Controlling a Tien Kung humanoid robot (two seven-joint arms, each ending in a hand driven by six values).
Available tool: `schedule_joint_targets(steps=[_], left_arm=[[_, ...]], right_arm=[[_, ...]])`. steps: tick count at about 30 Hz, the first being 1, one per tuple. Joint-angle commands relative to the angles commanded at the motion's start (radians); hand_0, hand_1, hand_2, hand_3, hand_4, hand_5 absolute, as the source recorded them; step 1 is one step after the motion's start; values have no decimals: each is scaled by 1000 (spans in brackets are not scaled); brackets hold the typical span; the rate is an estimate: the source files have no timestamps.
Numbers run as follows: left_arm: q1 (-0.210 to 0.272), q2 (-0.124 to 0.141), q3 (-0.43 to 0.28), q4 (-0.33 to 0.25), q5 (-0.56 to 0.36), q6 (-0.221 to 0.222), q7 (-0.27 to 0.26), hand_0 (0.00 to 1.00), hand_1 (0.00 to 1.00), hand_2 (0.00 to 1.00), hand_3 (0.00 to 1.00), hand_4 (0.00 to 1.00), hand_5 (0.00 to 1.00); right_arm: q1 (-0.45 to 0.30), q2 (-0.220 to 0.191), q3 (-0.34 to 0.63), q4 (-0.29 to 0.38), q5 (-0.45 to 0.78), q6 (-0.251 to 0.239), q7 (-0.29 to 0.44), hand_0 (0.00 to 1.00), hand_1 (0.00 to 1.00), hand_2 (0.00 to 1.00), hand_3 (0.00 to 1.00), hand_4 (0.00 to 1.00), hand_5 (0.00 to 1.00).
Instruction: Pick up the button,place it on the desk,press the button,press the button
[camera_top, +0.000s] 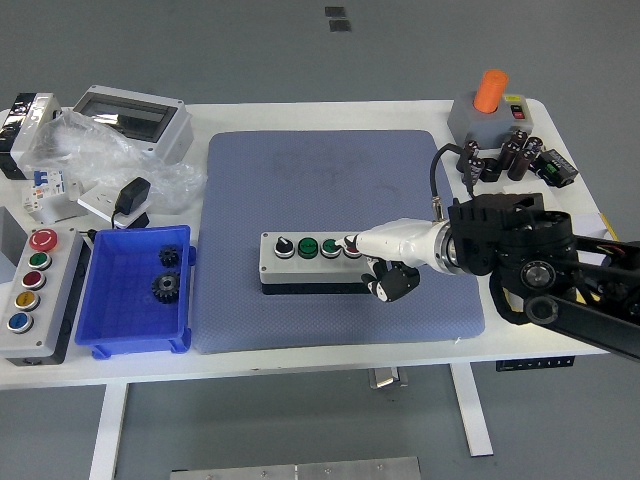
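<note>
1. The right hand, one white finger out and the rest curled on nothing, reaches in from 3 o'clock.
2. Its fingertip meets the green button beside the red one at the box's right end.
3. The button box lies at 9 o'clock from the hand, long axis left-right, on the blue mat mid-counter.
4. No left hand is visible.
</note>
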Motion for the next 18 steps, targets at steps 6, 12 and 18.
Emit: schedule_joint_targets(steps=[6,12,18], left_arm=[[-1,0,3,0,-3,-2,-4,601,583,562,559,97,2],[1,0,6,0,-7,-3,-7,603,584,562,559,104,2],[0,1,18,0,-21,-5,-17,604,584,562,559,106,2]], right_arm=[[-3,8,-8,-64,-1,-3,0,560,525,323,998,213,45],[-7,11,-18,-89,-3,-2,0,554,507,318,998,222,44],[-8,12,-37,-95,-5,14,0,554,505,320,998,227,46]])
